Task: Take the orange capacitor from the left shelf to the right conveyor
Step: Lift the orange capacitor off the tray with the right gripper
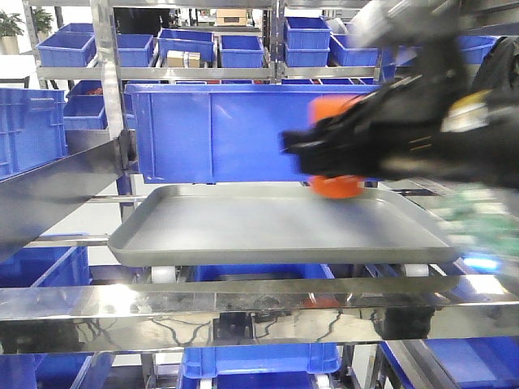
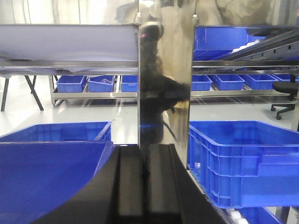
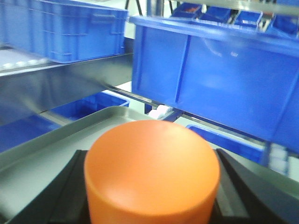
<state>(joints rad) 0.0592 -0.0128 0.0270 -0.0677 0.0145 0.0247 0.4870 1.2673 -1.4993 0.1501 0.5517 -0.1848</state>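
Note:
My right gripper (image 1: 334, 152) is shut on the orange capacitor (image 1: 337, 186), a bright orange flat-topped cylinder. It is at the right part of the grey tray (image 1: 243, 231) on the left shelf (image 1: 105, 73). I cannot tell whether it touches the tray. In the right wrist view the capacitor (image 3: 152, 168) fills the gap between the black fingers (image 3: 63, 191) of the right gripper (image 3: 152, 196), with the tray (image 3: 51, 149) beneath. My left gripper (image 2: 145, 175) is shut with nothing in it, facing a shiny steel post (image 2: 163, 84). The right conveyor is out of view.
A big blue bin (image 1: 211, 134) stands right behind the tray, with more blue bins (image 1: 190, 44) on the rack above. Steel rails (image 1: 243, 312) cross below the tray's front. Blue bins (image 2: 247, 161) flank the post near my left gripper.

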